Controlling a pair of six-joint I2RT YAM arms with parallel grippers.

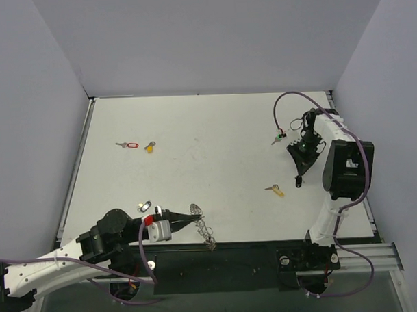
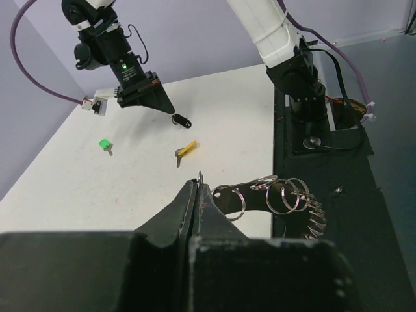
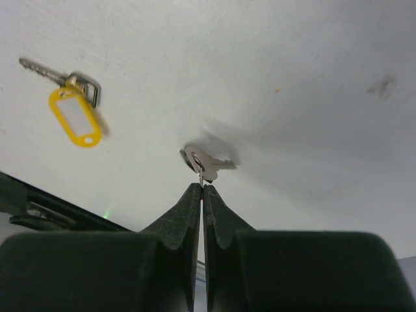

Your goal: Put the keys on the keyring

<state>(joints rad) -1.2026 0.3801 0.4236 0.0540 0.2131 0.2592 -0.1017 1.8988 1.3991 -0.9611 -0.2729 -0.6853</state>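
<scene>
My left gripper (image 1: 188, 217) is shut on one end loop of the keyring (image 1: 205, 229), a silvery wire coil lying over the table's near edge. In the left wrist view the pinched loop shows at the gripper (image 2: 198, 186) and the keyring (image 2: 289, 197) trails right. My right gripper (image 1: 300, 180) points down at the right, shut on the small ring of a dark-headed key (image 3: 209, 163) that hangs at the gripper (image 3: 202, 186) just above the table. Loose keys lie around: yellow tag (image 1: 275, 190), green (image 1: 280, 136), red (image 1: 129, 145), orange-yellow (image 1: 150, 147).
Another small key with a black-and-white tag (image 1: 144, 206) lies beside my left arm. The yellow-tag key (image 3: 71, 114) sits left of my right gripper. A black rail (image 1: 219, 265) runs along the near table edge. Grey walls enclose the table on three sides.
</scene>
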